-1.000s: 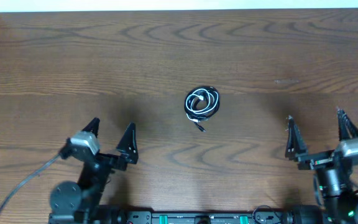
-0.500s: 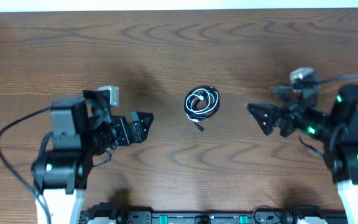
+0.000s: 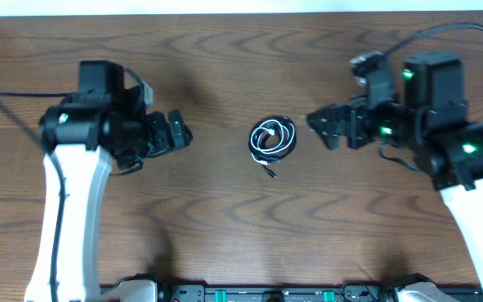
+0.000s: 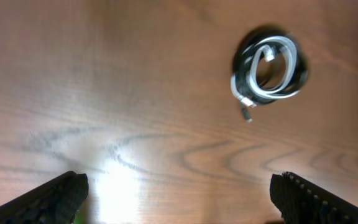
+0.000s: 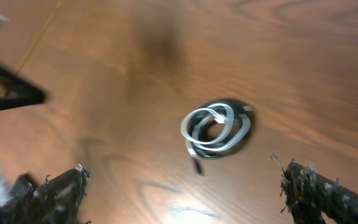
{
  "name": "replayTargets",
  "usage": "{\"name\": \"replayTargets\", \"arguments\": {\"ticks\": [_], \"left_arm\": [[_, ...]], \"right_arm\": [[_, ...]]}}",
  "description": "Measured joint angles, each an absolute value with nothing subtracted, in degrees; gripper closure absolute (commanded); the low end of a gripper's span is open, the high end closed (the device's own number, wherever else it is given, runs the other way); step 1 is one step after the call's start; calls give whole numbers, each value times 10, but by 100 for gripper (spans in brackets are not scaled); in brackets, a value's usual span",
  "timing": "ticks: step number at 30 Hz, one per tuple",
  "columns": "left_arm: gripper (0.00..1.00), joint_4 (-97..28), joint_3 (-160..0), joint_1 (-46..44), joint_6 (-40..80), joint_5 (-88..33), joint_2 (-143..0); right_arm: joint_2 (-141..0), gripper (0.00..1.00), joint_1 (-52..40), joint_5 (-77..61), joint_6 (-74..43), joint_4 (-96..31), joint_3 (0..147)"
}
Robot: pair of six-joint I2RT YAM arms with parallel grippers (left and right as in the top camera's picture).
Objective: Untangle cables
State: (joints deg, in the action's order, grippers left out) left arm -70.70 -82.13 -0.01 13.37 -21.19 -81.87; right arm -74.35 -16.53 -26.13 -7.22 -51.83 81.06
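— Start nearest the base: what are the arms doing?
— The left gripper (image 3: 177, 134) and the right gripper (image 3: 321, 130) both hang above the table (image 3: 225, 235). Each has its jaws spread wide with nothing between them. The wrist views agree, showing the coil down on the table.
— And the cables?
— The cables (image 3: 272, 139) lie between the two grippers, apart from both, near the table's middle. They are wound into one small coil, with black loops outside and the white cord (image 3: 267, 132) looped among them. One plug (image 3: 271, 173) pokes out on the side toward the base.
— Why do the grippers face inward?
— Probably so that each arm can take a different strand, since pulling a tangle apart needs two holds. The wide jaws suit an approach, not a grip.
— What is beyond the coil?
— The wood runs on to the far edge (image 3: 241, 14).
— How far along is the task?
— Barely begun, judging by the tight coil. The loose plug end looks like the easiest first hold.
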Motion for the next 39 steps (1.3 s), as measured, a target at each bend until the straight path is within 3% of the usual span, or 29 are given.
{"name": "replayTargets", "arguments": {"ticks": [3, 6, 7, 10, 15, 21, 22, 24, 26, 35, 39], "left_arm": [[2, -727, -821, 0, 139, -225, -867], [2, -732, -817, -1, 124, -254, -902], [2, -735, -813, -2, 113, -265, -912], [2, -748, -808, -10, 80, -291, -933], [2, -741, -806, -43, 21, -320, -937], [2, -674, -803, -99, -9, -329, -893], [2, -655, -803, -111, -9, -329, -879], [2, -627, -803, -129, -3, -327, -861], [2, -614, -803, -143, 10, -311, -854], [2, -619, -803, -159, 122, -163, -872], [2, -619, -803, -159, 138, -143, -873]], "right_arm": [[-773, 10, -205, -266, -87, -505, 806], [-814, 38, -241, -239, -112, -501, 797], [-831, 39, -249, -224, -130, -504, 796], [-884, 28, -258, -178, -192, -509, 791], [-957, 35, -255, -140, -255, -499, 787], [-1018, 29, -253, -121, -298, -490, 787], [-1029, 32, -253, -121, -303, -484, 787], [-1049, 47, -253, -122, -310, -471, 787], [-1073, 54, -254, -133, -316, -453, 787], [-1100, 52, -253, -159, -323, -421, 785], [-1100, 65, -253, -159, -325, -421, 785]]}}
